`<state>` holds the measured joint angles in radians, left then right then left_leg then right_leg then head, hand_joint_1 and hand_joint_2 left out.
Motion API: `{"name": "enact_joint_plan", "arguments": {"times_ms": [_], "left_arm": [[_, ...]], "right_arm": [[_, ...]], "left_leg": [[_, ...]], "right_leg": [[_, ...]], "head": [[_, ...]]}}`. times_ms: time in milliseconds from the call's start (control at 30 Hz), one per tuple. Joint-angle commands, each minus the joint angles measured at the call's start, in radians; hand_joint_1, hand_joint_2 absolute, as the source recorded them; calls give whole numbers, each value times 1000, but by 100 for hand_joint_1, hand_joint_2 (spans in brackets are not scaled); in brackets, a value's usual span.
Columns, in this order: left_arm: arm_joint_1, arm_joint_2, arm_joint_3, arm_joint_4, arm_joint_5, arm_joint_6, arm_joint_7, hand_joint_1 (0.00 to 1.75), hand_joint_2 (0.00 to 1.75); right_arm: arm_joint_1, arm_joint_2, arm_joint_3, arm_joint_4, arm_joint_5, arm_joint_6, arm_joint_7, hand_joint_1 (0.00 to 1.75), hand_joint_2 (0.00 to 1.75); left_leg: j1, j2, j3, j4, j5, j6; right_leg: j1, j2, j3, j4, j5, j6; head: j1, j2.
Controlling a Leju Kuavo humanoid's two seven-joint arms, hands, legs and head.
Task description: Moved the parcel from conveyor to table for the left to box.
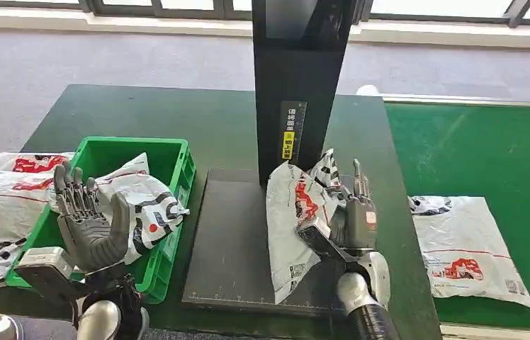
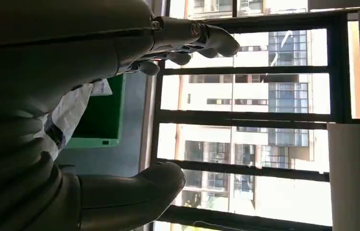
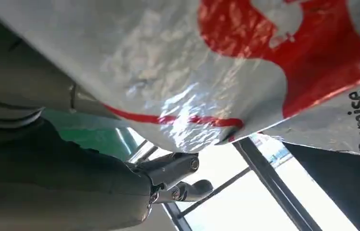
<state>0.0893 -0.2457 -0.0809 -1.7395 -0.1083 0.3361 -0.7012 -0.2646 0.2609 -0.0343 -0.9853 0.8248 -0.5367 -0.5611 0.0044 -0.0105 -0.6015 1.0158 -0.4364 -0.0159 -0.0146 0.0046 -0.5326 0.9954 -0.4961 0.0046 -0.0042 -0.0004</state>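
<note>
White plastic, red-printed: the parcel [image 1: 294, 227] stands against the opened right hand [image 1: 351, 223] over the black plate [image 1: 230, 244] at the table's [image 1: 177, 117] front edge, already off the conveyor [image 1: 482, 142]. Left hand [image 1: 92, 219] hovers empty, fingers spread, beside the green box [image 1: 170, 152]; boxing remains.

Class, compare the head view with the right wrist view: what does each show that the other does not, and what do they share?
Head view alone: the green crate with a parcel inside, the left hand raised open beside it, the black platform, and another parcel on the green belt.

Right wrist view alone: the word "Promise" printed on the parcel by the right hand, and window frames behind.

Both: the right hand open against that white and red parcel.
</note>
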Motion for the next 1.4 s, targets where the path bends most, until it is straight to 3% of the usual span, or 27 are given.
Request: {"name": "enact_joint_plan", "arguments": {"times_ms": [33, 267, 300, 400, 600, 633, 767, 1133, 1267, 1333, 1400], "left_arm": [[-11, 20, -8, 41, -12, -12, 3, 0, 175], [-6, 16, -3, 46, -17, -22, 3, 0, 175], [-3, 13, -1, 44, -21, -28, 3, 0, 175], [-2, 12, -1, 42, -22, -29, 3, 0, 175], [4, 11, -3, 41, -29, -35, 3, 0, 175], [1, 13, -3, 44, -29, -40, 3, 0, 175], [-15, 17, 3, 59, -25, -51, 3, 0, 175], [-29, 8, 12, 75, -31, -57, 3, 0, 175], [-22, 3, 14, 69, -35, -50, 3, 0, 175], [-17, 4, 4, 68, -35, -36, 3, 0, 175], [-14, 1, -6, 67, -43, -28, 3, 0, 175]], "right_arm": [[15, -13, -59, 18, 27, 20, 33, 0, 0], [40, -9, -63, -17, 58, 30, 66, 0, 0], [34, -18, -61, 11, 132, 51, 154, 0, 0], [24, -23, -58, 44, 168, 51, 174, 0, 0], [43, -16, -51, 29, 158, 76, 138, 0, 0], [42, -29, -28, 49, 224, 99, 181, 0, 175], [20, -28, -9, 91, 286, 89, 200, 0, 175], [-9, -27, -32, 85, 273, 92, 205, 0, 175], [22, -6, -62, -9, 165, 15, 84, 0, 175], [102, 23, -81, -206, 82, -115, -16, 0, 175], [157, 34, -76, -305, 19, -134, -62, 0, 175]], "left_leg": [[0, -1, 4, -4, 0, 0], [0, 0, 2, -2, 0, 0], [-1, 0, 3, -4, 1, 0], [-1, 0, 4, -4, 1, 0], [-1, 0, 3, -4, 0, 0], [0, 0, 2, -2, 0, 0], [0, 0, 3, -3, 0, 0], [0, 0, 1, -1, 0, 0], [-1, 0, 2, -2, 0, 0], [-1, 0, 3, -3, 0, 0], [-1, -3, 1, -2, 0, 0]], "right_leg": [[0, -3, 5, -4, 0, -1], [0, -1, 2, -2, 0, -1], [0, -1, 3, -3, 0, -1], [0, -1, 4, -4, 0, -1], [0, -1, 4, -4, 0, -1], [0, -1, 2, -2, -1, -1], [0, -1, 3, -3, 0, -1], [0, -1, 1, -1, 0, -1], [0, -1, 2, -2, 0, -1], [-1, -2, 3, -3, -1, -1], [-1, -4, 2, -1, -2, -1]], "head": [[0, 0], [0, 0], [0, 0], [0, 0], [0, 0], [0, 0], [0, 0], [0, 0], [0, 0], [0, 0], [0, 0]]}}
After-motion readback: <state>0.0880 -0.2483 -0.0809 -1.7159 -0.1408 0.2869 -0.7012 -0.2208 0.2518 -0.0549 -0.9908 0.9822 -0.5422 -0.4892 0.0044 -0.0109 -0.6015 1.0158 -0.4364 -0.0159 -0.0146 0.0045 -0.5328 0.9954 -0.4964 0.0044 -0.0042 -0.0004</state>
